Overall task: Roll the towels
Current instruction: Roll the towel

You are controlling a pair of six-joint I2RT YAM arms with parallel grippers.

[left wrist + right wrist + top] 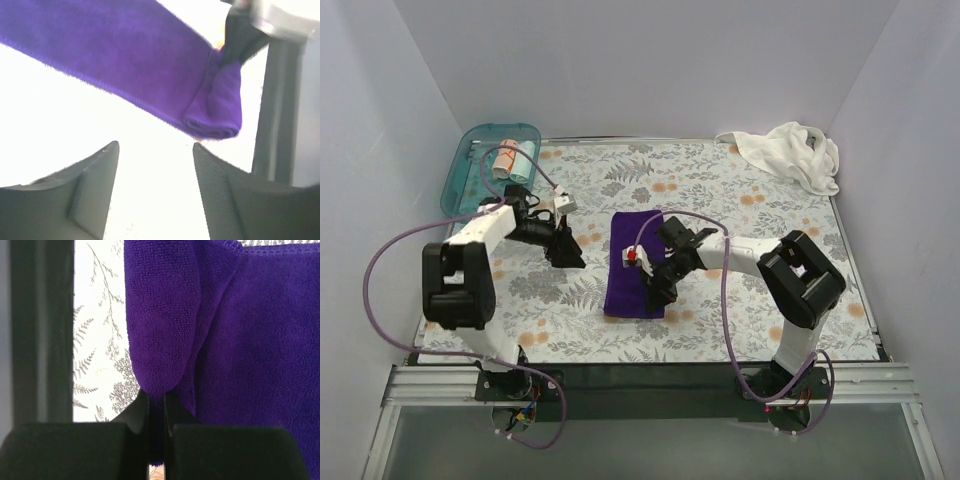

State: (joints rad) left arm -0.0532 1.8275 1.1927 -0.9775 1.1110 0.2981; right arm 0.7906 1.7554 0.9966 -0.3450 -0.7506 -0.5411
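Observation:
A dark purple towel (630, 255) lies flat on the floral sheet at mid-table. My right gripper (657, 288) is shut on a fold at its near right corner, and the cloth bunches up between the jaws (156, 401). The lifted, folded end (215, 112) shows in the left wrist view. My left gripper (566, 250) hovers left of the towel, open and holding nothing (156, 146). A crumpled white towel (792, 153) lies at the back right. Small rolled towels (506, 160) sit in the tray.
A teal translucent tray (470, 180) stands at the back left corner, just behind the left arm. The floral sheet (740, 210) covers the table top. White walls close in the left, back and right sides.

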